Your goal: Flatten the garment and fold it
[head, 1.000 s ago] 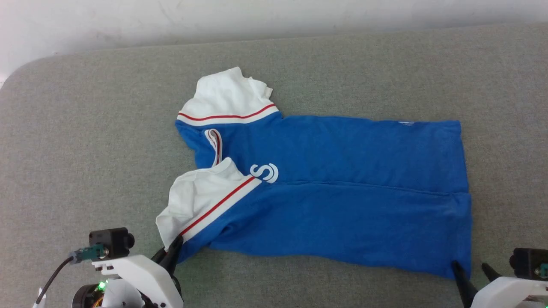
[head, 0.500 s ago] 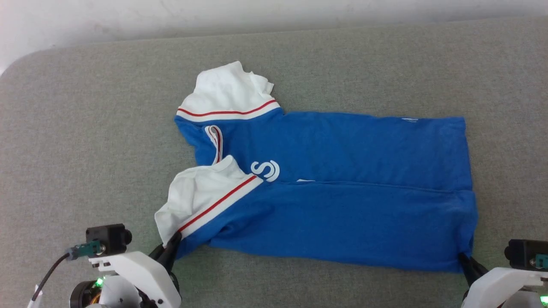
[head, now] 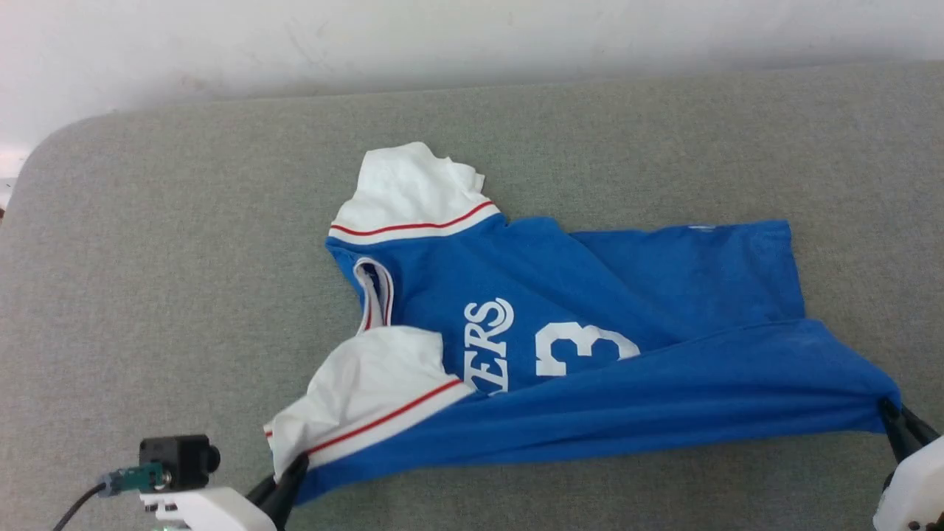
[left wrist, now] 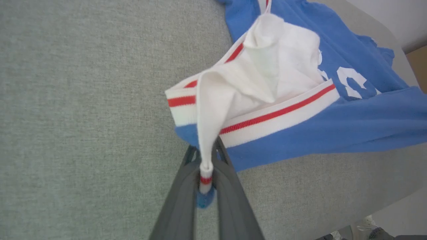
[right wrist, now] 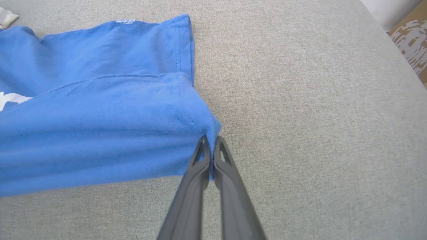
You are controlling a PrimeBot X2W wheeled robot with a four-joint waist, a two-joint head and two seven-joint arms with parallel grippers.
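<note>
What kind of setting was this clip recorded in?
Probably an indoor test or lab workspace, though I can't be sure: a broad grey fabric-covered surface with a rounded corner, set against a plain white wall, with a single blue garment on it.

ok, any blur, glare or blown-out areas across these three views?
Head view: soft even light, no glare, lettering on the blue jersey T-shirt readable. Left wrist view: white sleeve very bright but its folds show; left gripper's fingers soft near the bottom edge. Right wrist view: sharp, the grey table weave and hem stitching resolve.
</note>
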